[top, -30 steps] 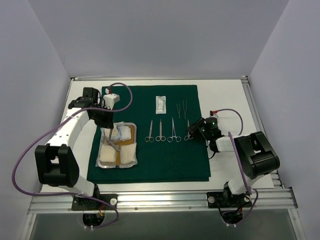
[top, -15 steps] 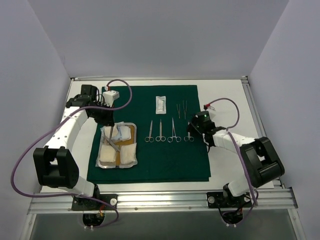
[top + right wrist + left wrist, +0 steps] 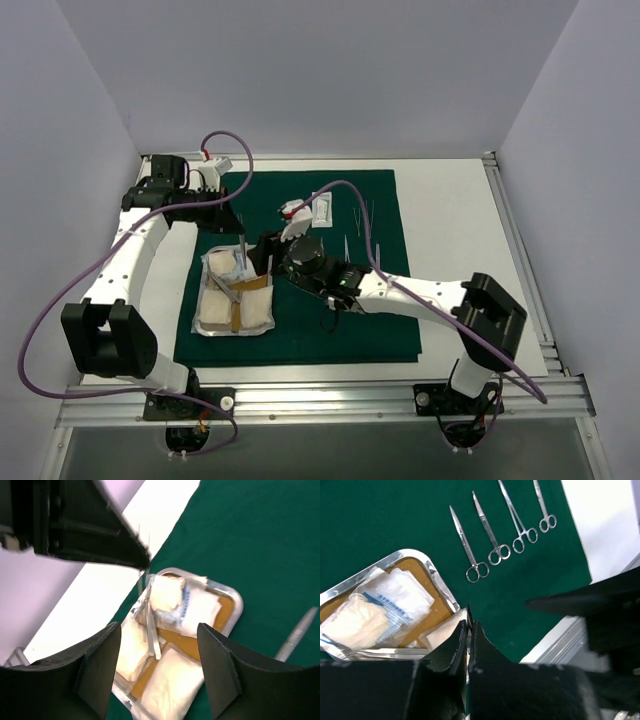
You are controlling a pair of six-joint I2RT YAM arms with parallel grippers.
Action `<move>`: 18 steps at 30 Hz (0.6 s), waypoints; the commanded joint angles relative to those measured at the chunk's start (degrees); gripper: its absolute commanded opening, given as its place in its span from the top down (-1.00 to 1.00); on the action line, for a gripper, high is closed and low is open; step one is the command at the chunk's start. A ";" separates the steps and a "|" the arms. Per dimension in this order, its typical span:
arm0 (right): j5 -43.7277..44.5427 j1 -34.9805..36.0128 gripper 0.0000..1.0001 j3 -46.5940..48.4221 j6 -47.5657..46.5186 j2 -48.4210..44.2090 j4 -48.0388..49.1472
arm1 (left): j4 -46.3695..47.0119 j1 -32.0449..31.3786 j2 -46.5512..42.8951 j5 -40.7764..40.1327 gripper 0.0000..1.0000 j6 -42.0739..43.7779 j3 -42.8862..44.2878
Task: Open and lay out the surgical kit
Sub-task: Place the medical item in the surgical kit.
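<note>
Tray [image 3: 410, 554] on drape [image 3: 395, 520] — scissors [image 3: 465, 542] to its right

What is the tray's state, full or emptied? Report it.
Not emptied: the tray holds white gauze packets and a steel tool over its tan liner.

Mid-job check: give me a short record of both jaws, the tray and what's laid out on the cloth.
left gripper: jaws shut on a thin steel instrument, type unclear, held above the tray
right gripper: jaws open, empty, above the tray
tray: on the green cloth; holds tan liner, white gauze packets, one steel tool lying across them
laid out: four ring-handled instruments in a row on the cloth beside the tray; white packet near the cloth's far edge
</note>
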 commanded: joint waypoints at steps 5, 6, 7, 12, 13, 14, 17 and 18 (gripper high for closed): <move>-1.14 1.89 -0.04 8.68 -3.13 8.10 3.36 | 5.52 1.29 -4.74 5.55 0.95 -8.47 0.44; -1.50 1.89 -0.01 9.38 -3.40 8.54 2.93 | 5.61 1.37 -4.91 5.73 0.95 -8.56 0.36; -1.33 1.97 0.06 10.08 -3.66 9.68 2.31 | 5.87 1.55 -4.91 6.16 0.95 -9.08 0.18; -0.19 1.89 0.58 10.62 -3.22 10.65 2.48 | 6.31 2.52 -4.91 7.75 0.95 -10.05 -0.44; -0.01 1.97 0.74 10.53 -3.14 10.57 2.57 | 6.31 2.61 -4.91 7.66 0.95 -10.05 -0.52; 0.25 1.89 0.81 10.44 -3.22 10.57 2.57 | 6.31 2.52 -5.00 7.66 0.95 -10.05 -0.52; 2.00 1.71 1.00 10.53 -2.96 10.30 1.78 | 6.23 2.61 -5.00 7.58 0.95 -10.05 -0.79; 2.53 1.54 1.00 10.53 -2.26 10.22 0.74 | 6.23 2.61 -5.00 7.58 0.95 -9.96 -0.79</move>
